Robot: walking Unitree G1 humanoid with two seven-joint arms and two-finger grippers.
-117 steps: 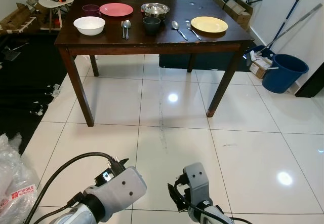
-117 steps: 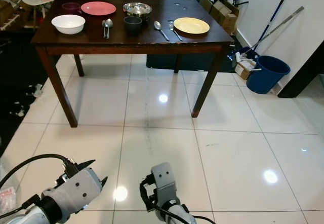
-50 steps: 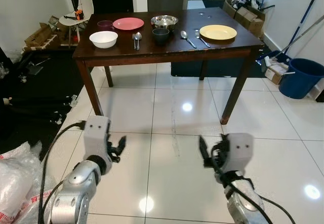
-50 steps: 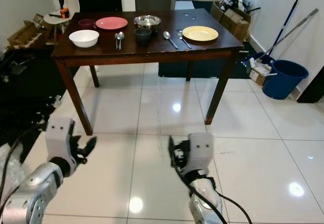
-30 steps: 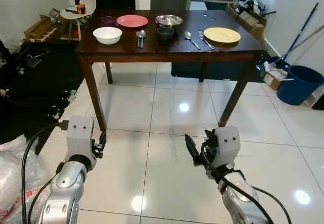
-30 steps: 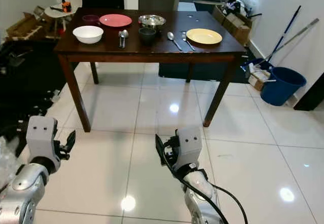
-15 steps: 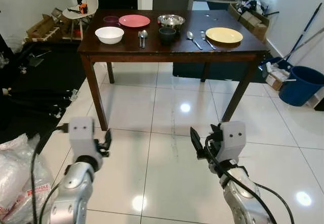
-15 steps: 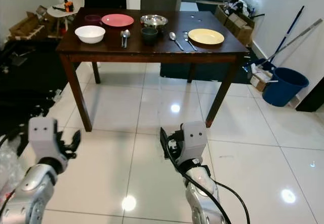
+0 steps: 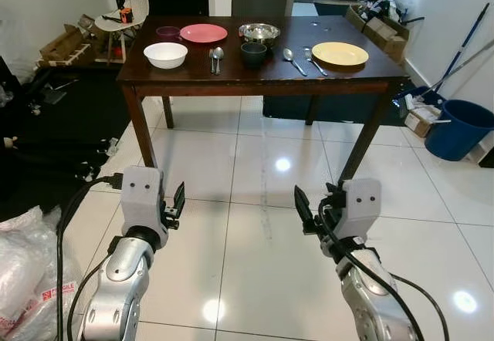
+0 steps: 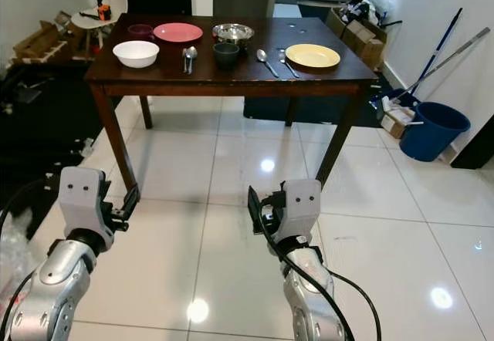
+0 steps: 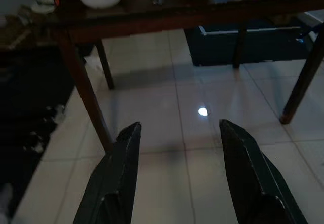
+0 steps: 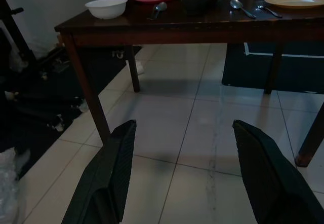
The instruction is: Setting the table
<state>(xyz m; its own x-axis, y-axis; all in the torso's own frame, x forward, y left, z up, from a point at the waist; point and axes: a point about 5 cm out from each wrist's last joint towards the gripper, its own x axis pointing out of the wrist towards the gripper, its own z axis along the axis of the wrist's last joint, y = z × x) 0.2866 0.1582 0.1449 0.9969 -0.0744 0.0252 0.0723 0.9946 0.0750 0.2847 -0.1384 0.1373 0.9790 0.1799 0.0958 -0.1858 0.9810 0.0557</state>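
A dark wooden table (image 9: 255, 86) stands ahead across the white tiles. On it, from left to right, are a white bowl (image 9: 165, 55), a purple cup (image 9: 167, 32), a pink plate (image 9: 203, 33), a fork and spoon pair (image 9: 214, 57), a dark cup (image 9: 253, 53), a steel bowl (image 9: 259, 32), a spoon (image 9: 291, 59), a fork (image 9: 312, 57) and a yellow plate (image 9: 340, 53). My left gripper (image 9: 179, 199) and right gripper (image 9: 299, 200) are raised low in front of me, well short of the table. Both are open and empty, as the left wrist fingers (image 11: 119, 178) and right wrist fingers (image 12: 109, 183) show.
A blue bucket (image 9: 454, 129) and leaning mop handles (image 9: 463, 40) stand at the right wall, with cardboard boxes (image 9: 382, 32) behind the table. At the left are a white chair (image 9: 123, 17), clutter on the dark floor (image 9: 46, 125) and a plastic bag (image 9: 23, 271).
Both arms have come up from low near the floor to either side of my view. The camera has tilted and shifted a little. The tableware has not moved.
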